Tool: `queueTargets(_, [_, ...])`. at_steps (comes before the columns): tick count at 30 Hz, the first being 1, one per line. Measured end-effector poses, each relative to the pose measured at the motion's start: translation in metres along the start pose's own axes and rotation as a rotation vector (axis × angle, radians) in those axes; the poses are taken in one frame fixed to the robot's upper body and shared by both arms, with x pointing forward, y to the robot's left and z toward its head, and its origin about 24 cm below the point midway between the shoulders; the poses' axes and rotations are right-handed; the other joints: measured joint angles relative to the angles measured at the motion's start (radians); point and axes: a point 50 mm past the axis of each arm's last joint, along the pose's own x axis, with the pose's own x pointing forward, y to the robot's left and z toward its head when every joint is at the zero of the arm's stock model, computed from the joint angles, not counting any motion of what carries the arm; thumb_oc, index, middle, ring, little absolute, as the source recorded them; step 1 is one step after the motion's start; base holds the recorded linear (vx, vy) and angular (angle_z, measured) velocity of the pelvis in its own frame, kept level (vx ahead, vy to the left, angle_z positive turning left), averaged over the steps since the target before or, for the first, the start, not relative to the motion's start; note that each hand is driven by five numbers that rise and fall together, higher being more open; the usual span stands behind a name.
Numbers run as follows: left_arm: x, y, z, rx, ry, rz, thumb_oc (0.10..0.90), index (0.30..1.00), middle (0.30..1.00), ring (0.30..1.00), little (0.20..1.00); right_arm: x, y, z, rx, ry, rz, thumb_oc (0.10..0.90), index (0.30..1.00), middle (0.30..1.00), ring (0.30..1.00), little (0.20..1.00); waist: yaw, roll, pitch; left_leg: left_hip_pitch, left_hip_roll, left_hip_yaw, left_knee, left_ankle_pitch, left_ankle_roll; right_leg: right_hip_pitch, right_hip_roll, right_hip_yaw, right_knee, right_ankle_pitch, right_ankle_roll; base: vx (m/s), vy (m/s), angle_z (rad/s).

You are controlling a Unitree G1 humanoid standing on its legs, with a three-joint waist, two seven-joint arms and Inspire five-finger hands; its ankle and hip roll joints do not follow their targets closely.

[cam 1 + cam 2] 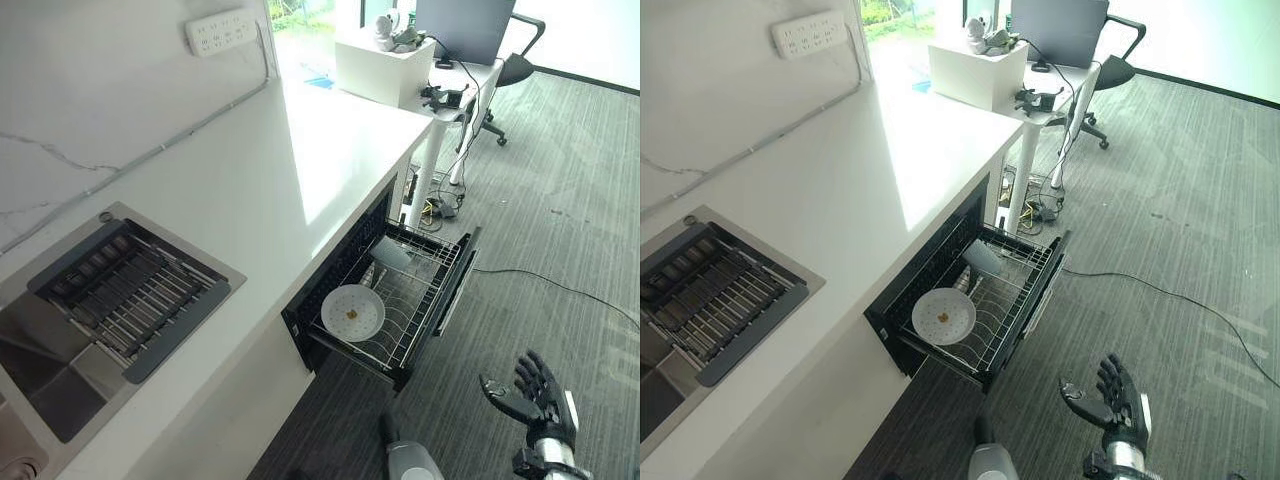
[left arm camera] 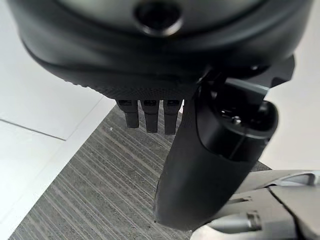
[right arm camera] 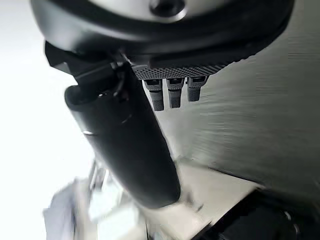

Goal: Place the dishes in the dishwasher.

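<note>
The round white plate [image 1: 352, 312] is lying in the pulled-out black wire dishwasher rack [image 1: 418, 322] under the white stone surface [image 1: 270, 170]. The right hand [image 1: 538, 395] is hanging spread and empty over grey carpet, nearer the rack; the left hand [image 2: 150, 112] is hanging relaxed, empty.

Grey carpet [image 1: 560, 180], white desk [image 1: 470, 75], office chair [image 1: 515, 65]
</note>
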Motion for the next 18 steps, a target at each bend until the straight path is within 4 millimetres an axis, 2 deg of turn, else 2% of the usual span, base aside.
queueTargets(3, [0.000,-0.002,0.009,0.008,0.004,-0.006,0.800,0.900,0.900,0.900,0.900,-0.008,0.011,-0.031,0.017,0.133,0.103,0.800,0.900,0.900,0.900,0.900,0.019,0.015,0.006,0.007,-0.002,-0.007,-0.005,0.001,-0.001,0.011,-0.002,-0.010,0.003,-0.001,-0.002,0.08,-0.014,0.10])
queueTargets(4, [-0.001,-0.002,0.012,0.009,0.006,-0.003,0.800,0.900,0.900,0.900,0.900,-0.004,0.029,-0.039,-0.019,0.174,0.182,0.800,0.900,0.900,0.900,0.900,0.035,0.035,0.004,0.011,-0.004,-0.019,-0.010,0.003,0.001,0.028,-0.006,-0.022,0.001,-0.004,-0.003,0.10,-0.021,0.19])
queueTargets(5, [-0.001,-0.002,0.015,0.009,0.000,-0.004,0.800,0.900,0.900,0.900,0.900,0.001,0.034,-0.039,-0.040,0.183,0.191,0.800,0.900,0.900,0.900,0.900,0.051,0.035,0.004,0.021,-0.006,-0.022,-0.010,0.002,-0.001,0.035,-0.007,-0.025,0.001,-0.004,-0.003,0.08,-0.007,0.23])
queueTargets(6, [-0.001,-0.002,0.018,0.010,-0.002,-0.004,0.800,0.900,0.900,0.900,0.900,0.004,0.037,-0.039,-0.056,0.183,0.194,0.800,0.900,0.900,0.900,0.900,0.062,0.035,0.004,0.023,-0.008,-0.029,-0.010,0.001,-0.002,0.042,-0.008,-0.030,0.000,-0.006,-0.003,0.07,0.012,0.27])
queueTargets(8, [-0.001,-0.002,0.020,0.010,0.005,-0.001,0.800,0.900,0.900,0.900,0.900,0.013,0.028,-0.028,-0.153,0.163,0.151,0.800,0.900,0.900,0.900,0.900,0.098,0.031,0.001,0.018,-0.018,-0.047,-0.011,0.004,0.003,0.044,-0.020,-0.048,0.013,-0.014,-0.003,0.05,0.018,0.25])
queueTargets(12, [-0.001,-0.003,0.019,0.008,0.019,-0.005,0.800,0.900,0.900,0.900,0.900,0.024,0.037,-0.017,-0.223,0.129,0.134,0.800,0.900,0.900,0.900,0.900,0.122,0.027,-0.004,0.003,-0.031,-0.074,-0.002,0.006,0.009,0.046,-0.037,-0.072,0.024,-0.020,-0.001,0.06,0.025,0.21])
queueTargets(18, [-0.001,-0.006,0.011,-0.003,0.051,-0.010,0.800,0.900,0.900,0.900,0.900,0.030,0.035,-0.011,-0.273,0.119,0.087,0.800,0.900,0.900,0.900,0.900,0.160,0.038,-0.009,-0.005,-0.046,-0.106,0.011,0.002,0.016,0.063,-0.060,-0.103,0.048,-0.037,0.008,0.09,0.049,0.20])
